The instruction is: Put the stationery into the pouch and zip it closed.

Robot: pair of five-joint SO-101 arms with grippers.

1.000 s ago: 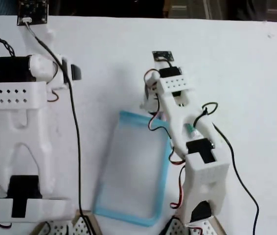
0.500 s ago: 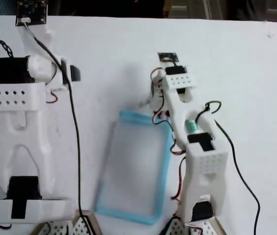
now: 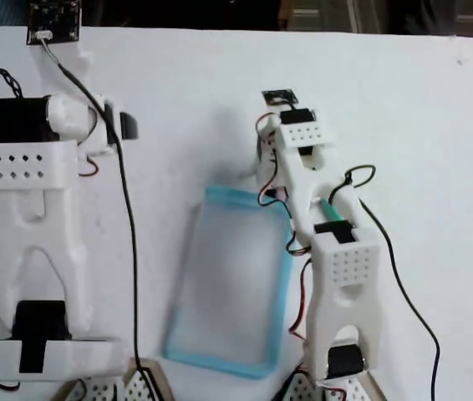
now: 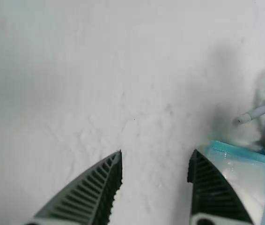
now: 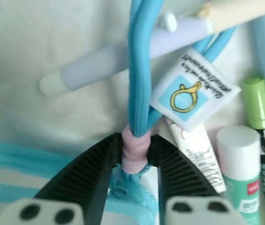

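Flat on the white tabletop (image 3: 437, 125), lower centre of the high view: translucent rectangular pouch with blue fabric edging (image 3: 232, 284). Right pincer (image 5: 136, 140) clamped on its soft pink zipper pull (image 5: 135, 154) at the upper right corner, beside a lilac pen (image 5: 118, 58), green-capped marker (image 5: 258, 101) and white-capped green tube (image 5: 239, 150). Left pincer (image 4: 155, 161) spread wide over bare tabletop near the pouch.

place: robotics lab bench | signs: white table (image 3: 437, 125), white plastic arms (image 3: 32, 217), loose cables (image 3: 129, 242), bare circuit board (image 3: 54, 21)
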